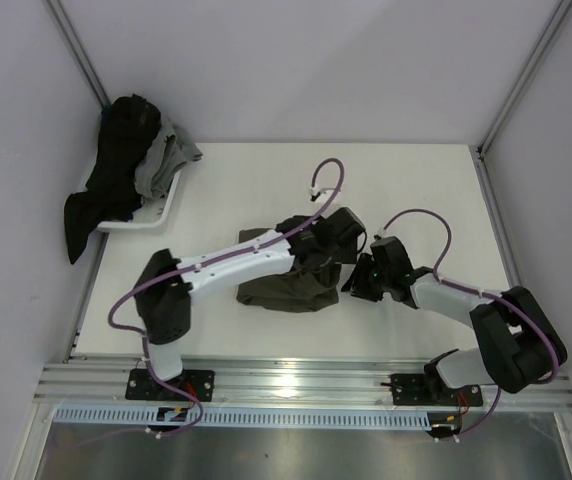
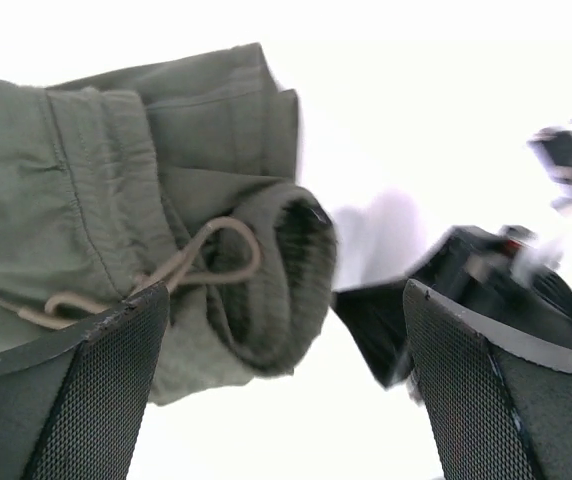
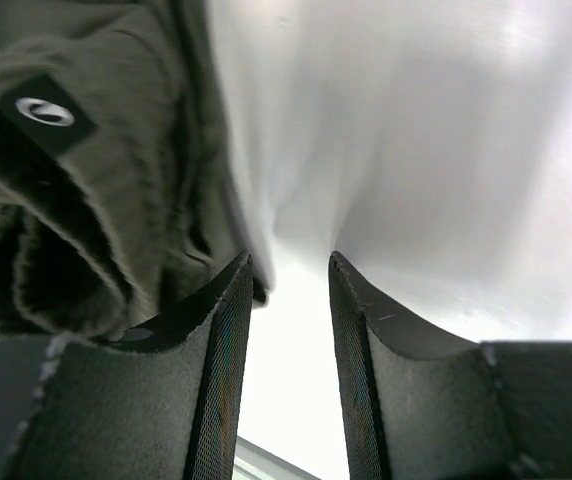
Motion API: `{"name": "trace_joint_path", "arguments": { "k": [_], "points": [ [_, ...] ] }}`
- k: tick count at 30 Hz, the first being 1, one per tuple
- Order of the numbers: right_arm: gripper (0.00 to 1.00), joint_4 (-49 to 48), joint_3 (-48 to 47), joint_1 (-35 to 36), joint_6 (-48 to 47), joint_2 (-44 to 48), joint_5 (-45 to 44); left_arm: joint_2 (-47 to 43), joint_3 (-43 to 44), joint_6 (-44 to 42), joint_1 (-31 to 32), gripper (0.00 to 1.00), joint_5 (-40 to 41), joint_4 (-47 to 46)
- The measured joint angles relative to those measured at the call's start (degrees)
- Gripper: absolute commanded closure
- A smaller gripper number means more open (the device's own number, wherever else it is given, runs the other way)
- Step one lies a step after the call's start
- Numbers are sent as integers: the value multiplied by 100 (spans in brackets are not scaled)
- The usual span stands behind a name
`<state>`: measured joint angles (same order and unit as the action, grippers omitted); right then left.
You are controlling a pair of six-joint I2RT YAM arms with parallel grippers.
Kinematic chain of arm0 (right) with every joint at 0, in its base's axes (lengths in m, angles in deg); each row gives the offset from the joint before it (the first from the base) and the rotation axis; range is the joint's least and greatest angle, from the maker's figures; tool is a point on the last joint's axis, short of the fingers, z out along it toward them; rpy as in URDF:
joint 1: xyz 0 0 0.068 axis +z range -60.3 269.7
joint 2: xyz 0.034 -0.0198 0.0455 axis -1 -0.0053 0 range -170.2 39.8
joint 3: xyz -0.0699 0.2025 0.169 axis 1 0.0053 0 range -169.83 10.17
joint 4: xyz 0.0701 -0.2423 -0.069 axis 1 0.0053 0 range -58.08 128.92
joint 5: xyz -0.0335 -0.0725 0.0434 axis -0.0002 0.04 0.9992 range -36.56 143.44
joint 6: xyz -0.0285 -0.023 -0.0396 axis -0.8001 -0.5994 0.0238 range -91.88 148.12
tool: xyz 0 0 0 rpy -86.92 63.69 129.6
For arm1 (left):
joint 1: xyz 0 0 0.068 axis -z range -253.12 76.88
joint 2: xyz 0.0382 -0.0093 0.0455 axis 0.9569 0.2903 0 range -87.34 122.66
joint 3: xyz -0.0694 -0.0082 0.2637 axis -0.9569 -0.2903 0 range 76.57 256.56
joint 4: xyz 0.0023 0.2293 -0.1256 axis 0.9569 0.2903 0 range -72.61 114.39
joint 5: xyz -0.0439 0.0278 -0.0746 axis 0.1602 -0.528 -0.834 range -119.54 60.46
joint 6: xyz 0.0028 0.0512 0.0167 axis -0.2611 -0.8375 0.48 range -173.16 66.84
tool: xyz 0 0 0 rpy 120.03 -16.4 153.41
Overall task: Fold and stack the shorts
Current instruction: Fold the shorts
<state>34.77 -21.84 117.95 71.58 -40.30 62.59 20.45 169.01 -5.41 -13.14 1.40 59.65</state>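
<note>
The shorts (image 1: 278,288) lay on the white bench (image 1: 416,190) as a folded olive-green bundle, roughly midway between its left and right edges and nearer its front edge than its back.

The left end effector (image 1: 328,250) hung over the right end of the shorts, its arm stretched across the top of the bundle. In the left wrist view its two fingers (image 2: 96,400) stood wide apart with nothing pinched between them. Beyond them was the gathered waistband of the shorts (image 2: 86,180), with a tan drawstring (image 2: 181,262) looped against a rolled edge of fabric. So the left end effector (image 2: 284,300) was open and held nothing.

The right end effector (image 1: 358,280) sat low, just beside the right edge of the shorts. From its own wrist camera the fingers (image 3: 221,380) stood only a narrow way apart, and bare bench showed in the gap. The shorts (image 3: 116,170) lay outside the left finger, bunched in thick folds, with a small black label (image 3: 46,112) bearing a white oval mark. The right end effector (image 3: 288,265) was therefore partly open and gripped nothing.

Well apart from the shorts, toward the far left, a white tray (image 1: 166,205) carried a heap of dark clothes (image 1: 116,170) and a grey garment (image 1: 166,160).
</note>
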Motion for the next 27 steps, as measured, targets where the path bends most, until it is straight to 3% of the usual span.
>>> {"name": "trace_joint_path", "arguments": {
  "k": [4,11,17,27],
  "points": [
    [59,382,74,-131,-66,374,-70,-957,-343,-181,-164,1,-365,-157],
    [46,855,-144,-256,-186,1154,92,-2210,-1209,-498,-911,1,-463,-286],
    [32,833,-866,-243,-238,922,424,-1611,-1379,-745,-1228,1,-614,-254],
    [31,595,-1294,-42,-334,-295,369,-396,-833,-997,-1427,1,-1054,-179]
  ]
}}
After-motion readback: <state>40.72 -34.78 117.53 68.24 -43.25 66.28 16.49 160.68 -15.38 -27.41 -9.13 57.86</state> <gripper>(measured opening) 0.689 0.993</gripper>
